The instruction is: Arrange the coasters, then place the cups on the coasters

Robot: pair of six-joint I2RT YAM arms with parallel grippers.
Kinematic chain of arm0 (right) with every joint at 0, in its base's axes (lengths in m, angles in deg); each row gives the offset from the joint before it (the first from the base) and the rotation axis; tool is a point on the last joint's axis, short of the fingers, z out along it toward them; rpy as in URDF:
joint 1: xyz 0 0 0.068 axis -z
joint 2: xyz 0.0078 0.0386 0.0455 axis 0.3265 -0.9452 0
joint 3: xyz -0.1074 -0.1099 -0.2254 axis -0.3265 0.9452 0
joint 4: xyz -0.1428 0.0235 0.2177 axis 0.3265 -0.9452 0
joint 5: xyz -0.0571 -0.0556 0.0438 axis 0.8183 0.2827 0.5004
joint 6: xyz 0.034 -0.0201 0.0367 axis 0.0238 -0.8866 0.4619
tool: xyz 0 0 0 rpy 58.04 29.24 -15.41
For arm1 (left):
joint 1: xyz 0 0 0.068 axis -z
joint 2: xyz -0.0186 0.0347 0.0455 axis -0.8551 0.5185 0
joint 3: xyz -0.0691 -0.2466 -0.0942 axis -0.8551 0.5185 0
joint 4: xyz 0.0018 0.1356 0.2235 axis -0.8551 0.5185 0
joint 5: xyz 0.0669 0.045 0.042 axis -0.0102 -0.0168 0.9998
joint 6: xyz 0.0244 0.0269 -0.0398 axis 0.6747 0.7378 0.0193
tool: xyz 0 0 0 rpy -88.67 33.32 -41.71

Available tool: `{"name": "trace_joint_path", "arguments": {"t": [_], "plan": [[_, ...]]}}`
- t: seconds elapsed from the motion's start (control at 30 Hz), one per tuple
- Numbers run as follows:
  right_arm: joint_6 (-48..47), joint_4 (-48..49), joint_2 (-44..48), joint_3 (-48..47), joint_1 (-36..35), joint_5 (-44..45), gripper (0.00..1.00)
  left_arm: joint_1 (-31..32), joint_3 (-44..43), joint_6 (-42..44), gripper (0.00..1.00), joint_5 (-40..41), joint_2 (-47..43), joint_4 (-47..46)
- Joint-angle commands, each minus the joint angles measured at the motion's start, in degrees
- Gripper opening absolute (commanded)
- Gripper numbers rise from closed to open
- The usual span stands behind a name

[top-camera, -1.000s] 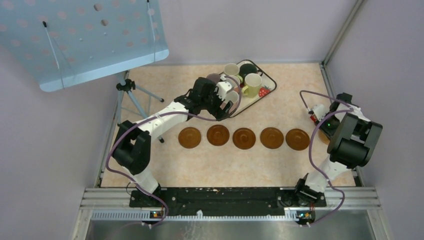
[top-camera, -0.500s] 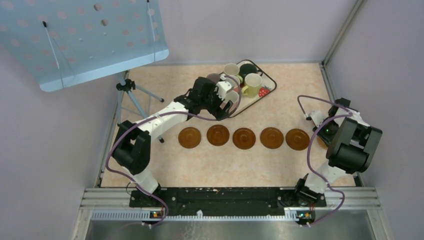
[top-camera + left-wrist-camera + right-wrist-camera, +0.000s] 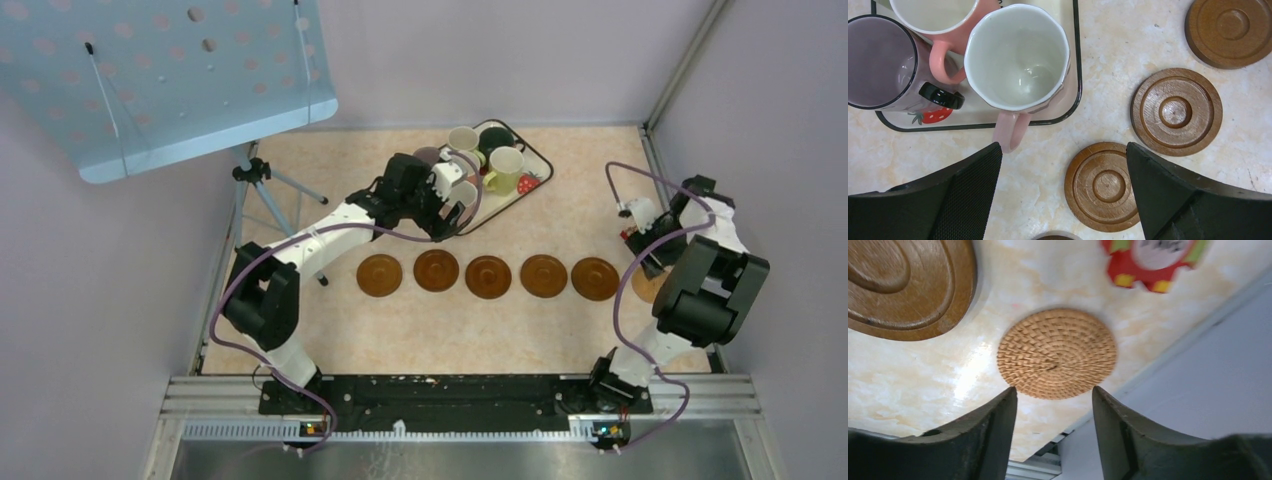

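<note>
Left gripper (image 3: pixel 1063 150) wide apart, empty | pink cup (image 3: pixel 1018 55) dead ahead, handle pointing back at it | right gripper (image 3: pixel 1054 391) apart, empty

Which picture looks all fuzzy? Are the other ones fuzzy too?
Right wrist view: smeared, with soft edges on the woven mat and the red thing. Left wrist view: sharp, the rings on a coaster show clearly and a soft shine sits inside the pink-handled cup. Top view: evenly lit and crisp.
</note>
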Motion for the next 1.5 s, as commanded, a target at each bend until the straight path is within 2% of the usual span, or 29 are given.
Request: {"name": "trace_joint_path", "arguments": {"t": [0.0,0.1,0.27,0.5,0.6,0.73,0.97,1.07,1.33,1.47], "plan": [[1.6,-4.7,1.2,-9.6,-0.2,-7.7,0.63,-0.2,-0.6,3.0,0.99,-2.8,-4.4,1.5],[2.7,-6.9,0.3,-15.0,-1.5,-11.6,0.69,-0.4,-0.4,4.3,0.99,-1.9,-5.4,3.5],[7.2,-5.8,1.1,-18.8,-7.3,-17.0,0.7,-3.4,0.2,2.1,0.99,-3.2,-6.9,5.2],[28.4,7.6,-0.4,-18.4,-20.9,-16.0,0.68,-9.0,-2.0,2.5,0.98,-5.2,-6.6,9.4],[36.9,15.1,-4.5,-20.6,-23.2,-15.3,0.67,-10.7,-1.8,1.1,0.97,-4.7,-6.8,10.5],[43.9,20.1,-15.4,-31.6,-23.8,-14.0,0.64,-11.9,0.6,-0.9,0.96,-4.1,-7.9,9.4],[44.4,16.7,-36.0,-56.7,-24.7,-15.1,0.61,-12.0,0.2,-0.5,0.96,-2.9,-8.3,10.2],[43.3,15.4,-42.1,-63.3,-25.4,-15.4,0.61,-12.0,0.1,0.1,0.96,-2.5,-8.6,11.5],[41.3,18.3,-46.4,-63.6,-26.8,-16.4,0.59,-12.0,1.0,2.8,0.97,-0.3,-9.9,13.6],[41.1,18.3,-48.2,-63.6,-28.9,-15.6,0.52,-12.0,1.4,3.0,0.97,0.5,-10.4,14.1]]}}
